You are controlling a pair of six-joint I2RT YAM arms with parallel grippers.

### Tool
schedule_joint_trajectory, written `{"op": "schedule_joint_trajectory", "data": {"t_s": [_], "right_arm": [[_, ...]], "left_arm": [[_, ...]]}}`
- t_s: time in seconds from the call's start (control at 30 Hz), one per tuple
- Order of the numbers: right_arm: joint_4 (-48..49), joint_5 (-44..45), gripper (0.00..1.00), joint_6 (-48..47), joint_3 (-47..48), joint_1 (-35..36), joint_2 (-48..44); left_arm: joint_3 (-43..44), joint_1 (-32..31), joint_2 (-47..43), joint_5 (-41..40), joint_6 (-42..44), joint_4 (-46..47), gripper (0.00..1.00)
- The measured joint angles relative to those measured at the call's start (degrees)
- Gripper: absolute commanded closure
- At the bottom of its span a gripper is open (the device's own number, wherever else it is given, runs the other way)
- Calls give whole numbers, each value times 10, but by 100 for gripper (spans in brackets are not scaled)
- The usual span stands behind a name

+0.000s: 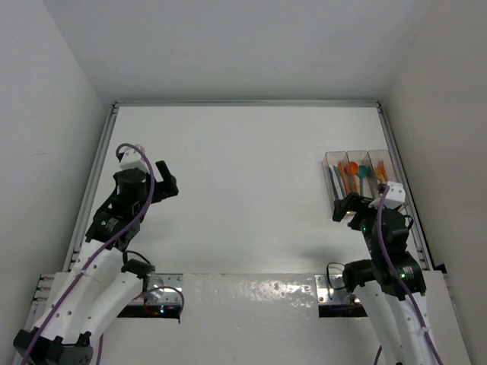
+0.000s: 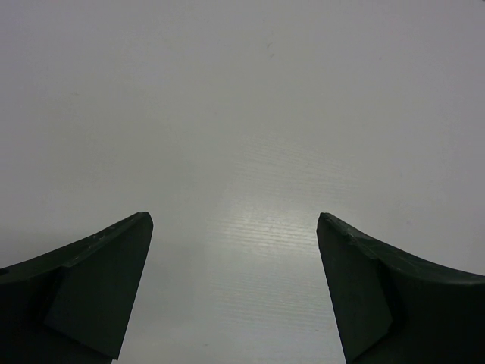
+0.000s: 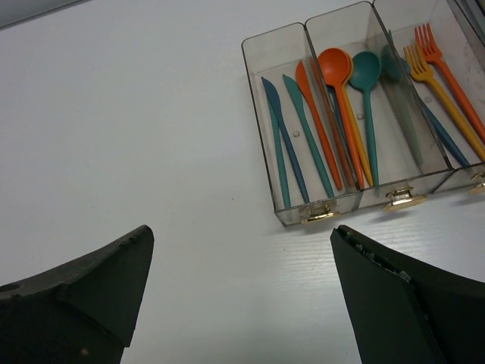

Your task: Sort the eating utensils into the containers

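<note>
The containers (image 3: pixel 282 212), three clear bins joined in a row, stand at the table's right side (image 1: pixel 332 163). Eating utensils lie in them: blue, teal and orange knives (image 3: pixel 309 136) in the left bin, orange, yellow and teal spoons (image 3: pixel 335 64) in the middle, yellow, orange and blue forks (image 3: pixel 428 38) on the right. My right gripper (image 3: pixel 242 231) is open and empty just in front of the bins (image 1: pixel 351 204). My left gripper (image 2: pixel 235 220) hangs open over bare white table at the far left (image 1: pixel 166 181), with nothing between its fingers.
Raised metal rails run along the table's left edge (image 1: pixel 95 175) and right edge (image 1: pixel 396 167), the latter close beside the bins. White walls enclose the table on three sides. A shiny plate (image 1: pixel 251 293) spans the near edge between the arm bases.
</note>
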Motion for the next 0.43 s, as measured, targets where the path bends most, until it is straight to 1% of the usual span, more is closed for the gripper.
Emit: {"op": "schedule_joint_trajectory", "data": {"t_s": [0.43], "right_arm": [[-11, 4, 1, 1, -4, 30, -5]], "left_arm": [[0, 0, 5, -6, 1, 4, 11]]}}
